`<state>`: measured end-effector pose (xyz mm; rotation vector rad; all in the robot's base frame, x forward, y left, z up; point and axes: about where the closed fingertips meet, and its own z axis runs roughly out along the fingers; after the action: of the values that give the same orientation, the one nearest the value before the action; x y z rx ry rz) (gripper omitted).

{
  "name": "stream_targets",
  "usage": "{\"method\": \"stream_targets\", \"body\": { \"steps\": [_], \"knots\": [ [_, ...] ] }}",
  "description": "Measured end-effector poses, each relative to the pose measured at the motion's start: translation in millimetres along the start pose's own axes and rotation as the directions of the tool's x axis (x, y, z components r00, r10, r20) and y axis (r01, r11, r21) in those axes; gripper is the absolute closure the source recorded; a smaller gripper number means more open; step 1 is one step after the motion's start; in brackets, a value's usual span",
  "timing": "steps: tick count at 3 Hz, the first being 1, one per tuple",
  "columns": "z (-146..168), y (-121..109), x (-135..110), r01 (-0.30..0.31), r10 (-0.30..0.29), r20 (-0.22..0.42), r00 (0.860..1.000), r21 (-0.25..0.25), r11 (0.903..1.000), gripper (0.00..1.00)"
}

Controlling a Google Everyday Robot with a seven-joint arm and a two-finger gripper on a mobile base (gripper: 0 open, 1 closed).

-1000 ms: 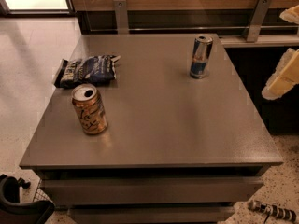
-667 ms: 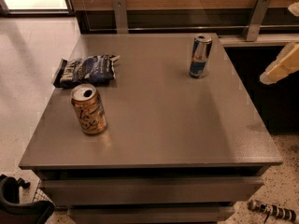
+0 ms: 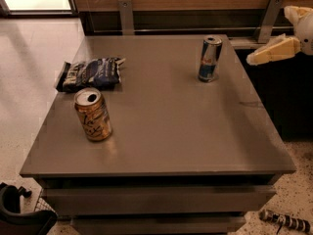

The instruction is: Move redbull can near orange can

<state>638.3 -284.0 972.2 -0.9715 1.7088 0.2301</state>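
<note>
One spread, empty gripper [image 3: 269,35], far right

End effector [image 3: 276,47] beside redbull can [image 3: 209,58]; open tabletop [image 3: 171,121] toward orange can [image 3: 93,114].

My gripper [image 3: 274,50] sits at the far right of my view, in the upper part, and the edge cuts off most of it along with the whole arm. What shows is a pale cream wedge lying nearly level, its narrow tip pointing left and slightly down. The tip hangs free in the air. Behind it, at the very edge, is a rounded white part of the wrist [image 3: 308,39]. Higher up another cream piece [image 3: 297,14] pokes in; I cannot tell whether it belongs to the gripper.
</note>
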Motion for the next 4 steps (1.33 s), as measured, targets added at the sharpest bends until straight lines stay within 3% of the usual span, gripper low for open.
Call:
{"method": "stream_targets", "body": {
  "steps": [2, 3, 4],
  "knots": [
    [6.5, 2.0, 0.7, -0.013, 0.013, 0.013, 1.0, -0.012, 0.9998, 0.0],
    [34.0, 12.7, 18.4, -0.101, 0.105, 0.068, 0.992, -0.06, 0.9931, 0.0],
    [54.7, 20.7, 32.0, -0.182, 0.192, 0.12, 0.974, -0.093, 0.979, 0.0]
  ]
}}
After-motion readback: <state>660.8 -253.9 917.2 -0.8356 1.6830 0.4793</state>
